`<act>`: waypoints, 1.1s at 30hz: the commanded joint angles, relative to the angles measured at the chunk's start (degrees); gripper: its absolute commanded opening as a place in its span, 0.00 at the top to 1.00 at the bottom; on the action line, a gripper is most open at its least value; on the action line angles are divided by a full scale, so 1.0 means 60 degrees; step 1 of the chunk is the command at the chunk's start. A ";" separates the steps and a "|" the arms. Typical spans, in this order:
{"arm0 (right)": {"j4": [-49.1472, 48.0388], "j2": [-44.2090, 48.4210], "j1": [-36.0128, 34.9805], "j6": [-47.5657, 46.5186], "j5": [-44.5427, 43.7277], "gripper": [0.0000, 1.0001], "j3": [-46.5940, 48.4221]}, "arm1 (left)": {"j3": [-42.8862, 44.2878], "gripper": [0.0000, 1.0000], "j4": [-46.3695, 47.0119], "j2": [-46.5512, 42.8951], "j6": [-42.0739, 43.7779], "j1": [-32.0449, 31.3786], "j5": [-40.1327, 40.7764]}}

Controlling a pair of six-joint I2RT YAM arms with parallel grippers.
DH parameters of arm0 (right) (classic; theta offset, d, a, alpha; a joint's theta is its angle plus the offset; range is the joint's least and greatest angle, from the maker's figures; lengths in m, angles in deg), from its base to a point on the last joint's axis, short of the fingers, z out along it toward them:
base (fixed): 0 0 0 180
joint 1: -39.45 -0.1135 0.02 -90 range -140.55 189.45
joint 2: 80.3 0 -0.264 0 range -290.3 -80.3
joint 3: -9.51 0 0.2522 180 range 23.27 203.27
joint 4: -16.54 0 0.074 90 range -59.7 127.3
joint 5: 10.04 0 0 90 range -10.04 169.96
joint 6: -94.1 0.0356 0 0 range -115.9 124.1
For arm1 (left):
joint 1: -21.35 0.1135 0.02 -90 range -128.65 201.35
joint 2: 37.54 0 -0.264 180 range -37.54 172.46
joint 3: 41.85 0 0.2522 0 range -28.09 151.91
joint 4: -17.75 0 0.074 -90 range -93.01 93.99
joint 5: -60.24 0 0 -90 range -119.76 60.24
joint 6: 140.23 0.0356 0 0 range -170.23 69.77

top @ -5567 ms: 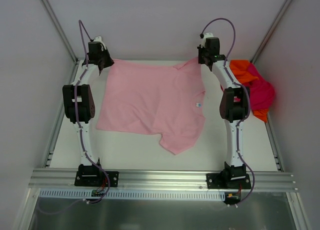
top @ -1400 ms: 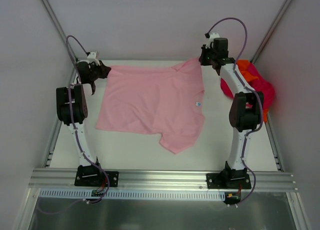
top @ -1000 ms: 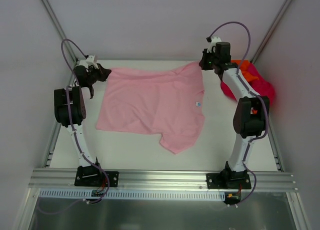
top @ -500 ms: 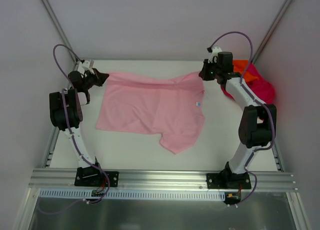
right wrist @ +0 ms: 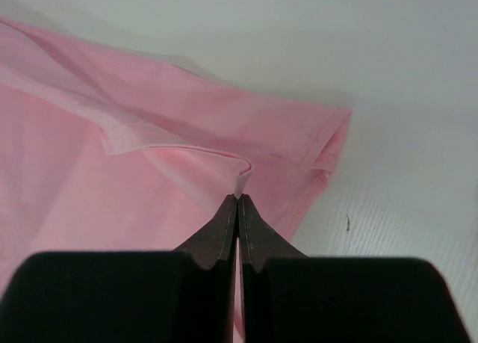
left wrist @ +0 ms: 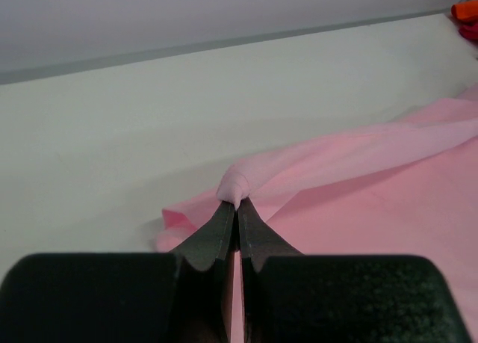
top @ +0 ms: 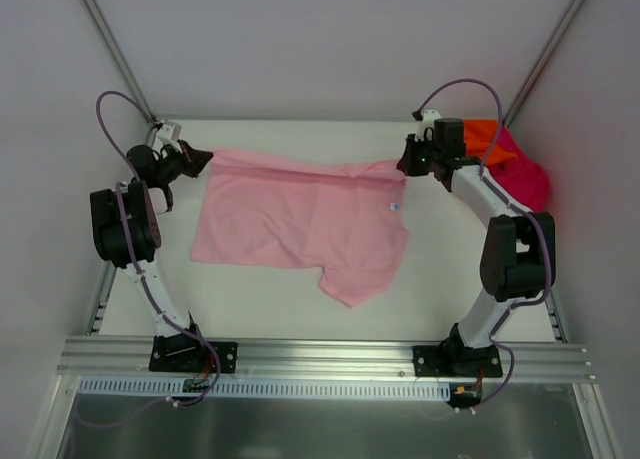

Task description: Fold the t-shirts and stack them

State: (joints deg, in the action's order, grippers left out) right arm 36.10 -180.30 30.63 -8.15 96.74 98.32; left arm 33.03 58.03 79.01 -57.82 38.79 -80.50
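left tool (left wrist: 237, 205): you have it pinched shut on one far corner of the light pink t-shirt (top: 300, 214)
right tool (right wrist: 237, 199): clamped shut on the other far corner, hem at its tips
cloth: stretched between your two tools, far edge doubled over, the rest flat on the worktop (top: 440, 279)
magenta-red t-shirt (top: 528, 182), orange t-shirt (top: 482, 131): bunched together just outside your right tool

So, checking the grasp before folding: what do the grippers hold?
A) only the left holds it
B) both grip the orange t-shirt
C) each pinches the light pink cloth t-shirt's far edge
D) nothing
C: the left gripper and right gripper are each shut on the light pink cloth t-shirt.
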 commanded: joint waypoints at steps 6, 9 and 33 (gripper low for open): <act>-0.0308 0.0833 0.0005 0.0006 0.0456 0.99 -0.0642 | -0.0255 0.93 0.0266 -0.0763 0.0299 0.0318 -0.0785; -0.0220 0.0891 0.0005 0.0020 0.0704 0.98 -0.0672 | -0.0328 0.67 -0.0027 -0.0895 0.0241 0.0361 -0.0947; 0.3103 -0.0292 -0.1385 0.0621 -0.1839 0.00 0.1803 | 0.2188 0.24 -0.9751 -0.3064 -0.1313 -0.1115 0.6196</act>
State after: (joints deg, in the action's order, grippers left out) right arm 48.89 -178.86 26.52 -4.66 92.98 105.16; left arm 42.28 17.55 61.09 -68.42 37.78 -54.97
